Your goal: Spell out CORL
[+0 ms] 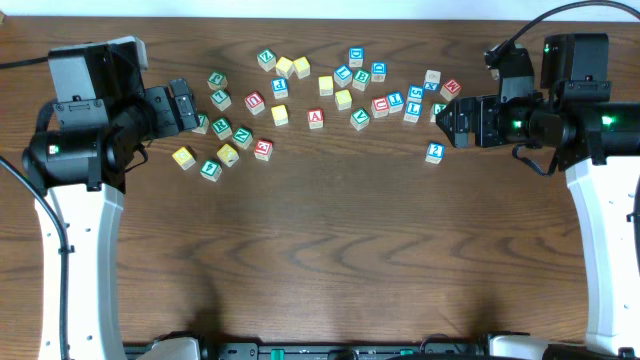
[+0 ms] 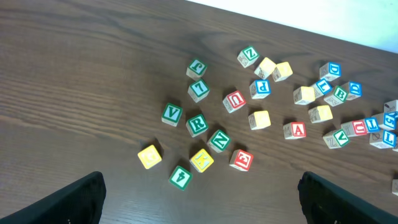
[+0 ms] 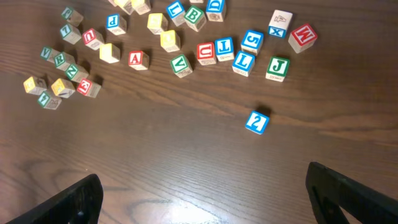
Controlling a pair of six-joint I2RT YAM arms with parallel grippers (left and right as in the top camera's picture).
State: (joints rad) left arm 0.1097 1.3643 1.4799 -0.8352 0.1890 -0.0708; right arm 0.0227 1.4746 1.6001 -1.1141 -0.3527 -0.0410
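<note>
Several wooden letter blocks lie scattered across the far half of the table. A green R block (image 2: 196,124) sits in the left cluster, also in the overhead view (image 1: 222,127). A blue L block (image 3: 243,62) sits in the right cluster, also in the overhead view (image 1: 413,110). A red block (image 3: 206,51) shows a C or U shape. I cannot pick out an O. My left gripper (image 1: 190,107) is open and empty at the left cluster's edge, and shows in the left wrist view (image 2: 202,190). My right gripper (image 1: 445,122) is open and empty by the right cluster, and shows in the right wrist view (image 3: 202,186).
A blue block marked 2 (image 1: 435,152) lies alone just below the right gripper. A red A block (image 1: 316,117) sits mid-cluster. Yellow blocks (image 1: 184,157) and a green block (image 1: 210,169) lie at the left cluster's near edge. Bare wood table (image 1: 330,260) fills the near half.
</note>
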